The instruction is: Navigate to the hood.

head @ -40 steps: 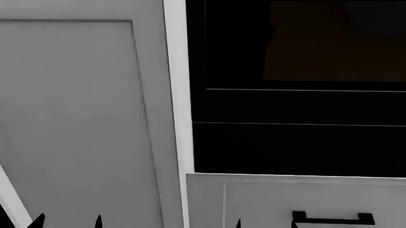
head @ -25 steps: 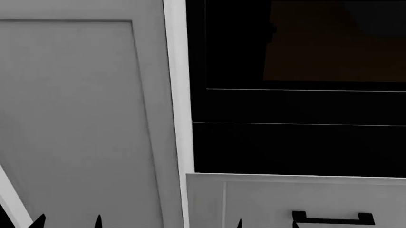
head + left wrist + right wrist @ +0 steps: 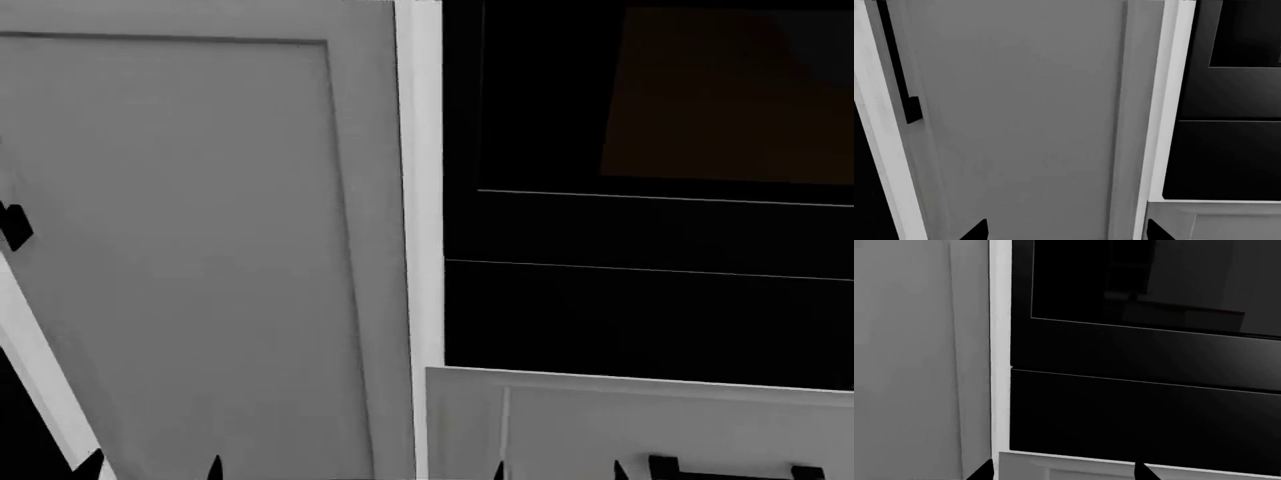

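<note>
Whole head view shifts right versus 0.5 s ago: cabinet door [image 3: 187, 250] widens, its handle [image 3: 16, 226] enters, oven [image 3: 641, 200] slides right. Base likely turning left. Hood not in view. Fingers: only tips visible, spread cannot tell.

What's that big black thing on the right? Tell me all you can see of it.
The black appliance looks like a built-in oven set flush in pale grey cabinetry. Its glossy front has a darker window above, with two thin horizontal seams below. It appears shut. A white frame strip borders its left edge and a grey drawer front sits directly under it.
</note>
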